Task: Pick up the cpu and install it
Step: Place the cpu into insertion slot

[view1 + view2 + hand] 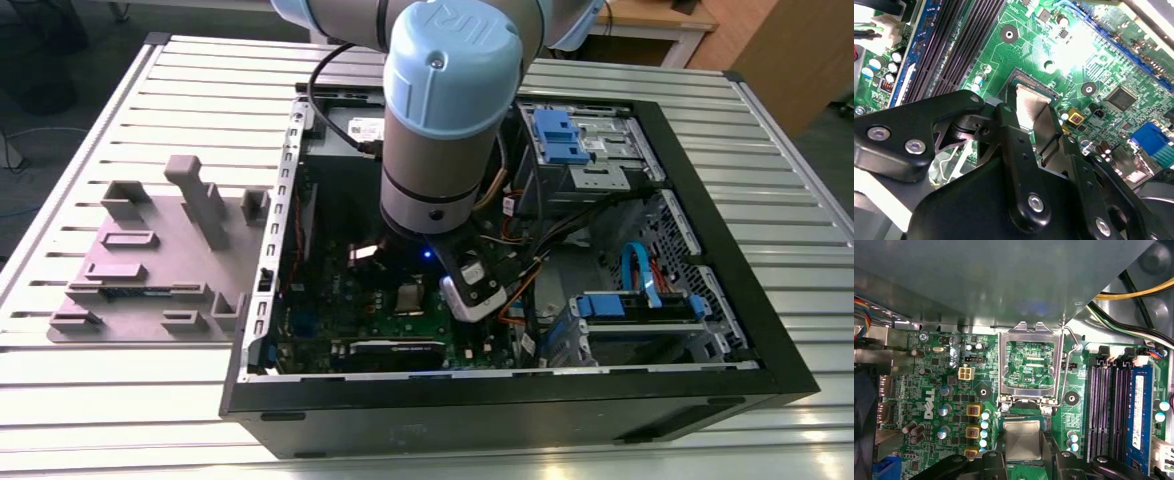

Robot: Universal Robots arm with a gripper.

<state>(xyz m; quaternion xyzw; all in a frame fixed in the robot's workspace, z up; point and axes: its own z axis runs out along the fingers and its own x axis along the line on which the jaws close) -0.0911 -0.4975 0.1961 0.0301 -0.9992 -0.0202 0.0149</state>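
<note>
claw [1024, 454] grips the cpu [1023, 438] by its edges, level beside the open frame [1029, 328], likely to seat flat.

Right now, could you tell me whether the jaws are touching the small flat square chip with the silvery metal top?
Touching. In the second wrist view the gripper has its jaws against both sides of the silvery square cpu, with no gap.

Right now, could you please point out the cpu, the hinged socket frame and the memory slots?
cpu [1022, 440]: first wrist view, centre of its silvery top.
hinged socket frame [1029, 330]: first wrist view, broad metal bar at one end.
memory slots [1102, 410]: first wrist view, midway along a black slot.
</note>
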